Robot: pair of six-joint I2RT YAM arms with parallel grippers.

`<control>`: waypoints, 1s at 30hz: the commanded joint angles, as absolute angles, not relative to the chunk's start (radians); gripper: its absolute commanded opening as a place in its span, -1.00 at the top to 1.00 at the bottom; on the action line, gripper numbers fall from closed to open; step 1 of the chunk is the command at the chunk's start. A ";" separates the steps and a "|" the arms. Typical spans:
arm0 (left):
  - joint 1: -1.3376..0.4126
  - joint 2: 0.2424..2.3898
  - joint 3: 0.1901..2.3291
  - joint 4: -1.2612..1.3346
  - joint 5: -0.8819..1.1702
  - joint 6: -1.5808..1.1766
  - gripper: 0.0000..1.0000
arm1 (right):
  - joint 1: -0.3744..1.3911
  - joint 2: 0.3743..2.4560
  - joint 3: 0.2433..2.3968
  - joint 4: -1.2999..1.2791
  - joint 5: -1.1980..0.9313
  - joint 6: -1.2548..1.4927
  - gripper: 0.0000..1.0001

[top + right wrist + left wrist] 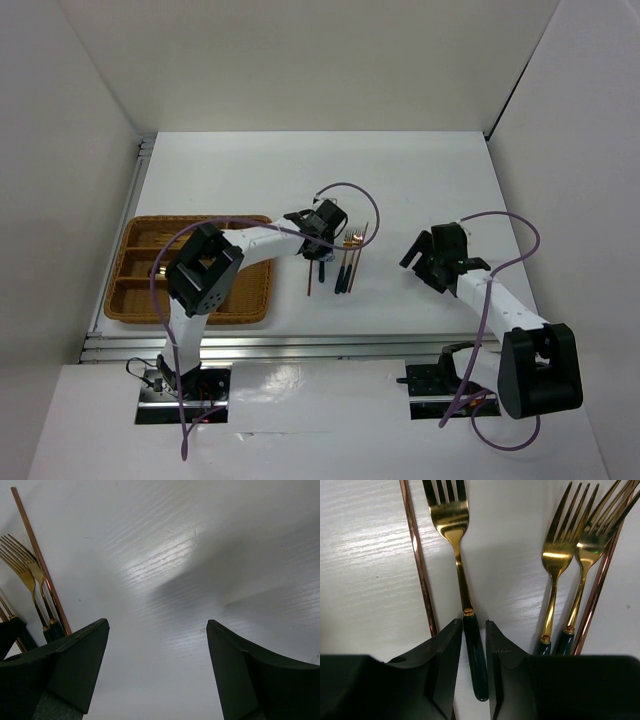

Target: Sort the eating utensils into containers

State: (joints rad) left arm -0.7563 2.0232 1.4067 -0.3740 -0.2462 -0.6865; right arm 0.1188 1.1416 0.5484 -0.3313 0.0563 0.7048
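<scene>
The step in hand appears to be a pick. The left gripper (474,626) is down at the loose cutlery, its jaws set narrowly either side of the dark green handle of one fork (451,515), which lies flat on the white surface (300,170). The gap is close to the handle's width, but it cannot be told whether the jaws already press on it.

The right gripper (157,622) hangs off to the side with its jaws wide apart and nothing between them.

Next the fork would need a firm pinch, a straight lift and a carry left to the wicker tray (245,300), which is well apart from the pile. A thin brown stick (418,560) lies just beside the fork, so the lift must not drag it along.

Two other forks (557,555) lie side by side to the right, their heads overlapping, with a second stick (596,595) along them.

Much is hidden — the left arm covers the tray's middle, so its contents cannot be read, and the gripper's own body cuts off the handle ends.
</scene>
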 commanded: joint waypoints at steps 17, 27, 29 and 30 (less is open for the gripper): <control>-0.720 1.875 1.335 -0.305 -0.216 -0.748 0.65 | 0.110 1.152 0.552 -0.322 0.072 0.692 -0.72; -0.459 1.395 0.965 -0.104 -0.161 -0.915 0.65 | 0.110 1.175 0.552 -0.301 0.044 0.692 -0.72; -0.425 1.333 0.911 -0.104 -0.204 -0.981 0.65 | 0.110 1.175 0.552 -0.301 0.035 0.692 -0.72; -0.399 1.262 0.853 -0.127 -0.234 -1.015 0.65 | 0.110 1.184 0.552 -0.301 0.035 0.692 -0.72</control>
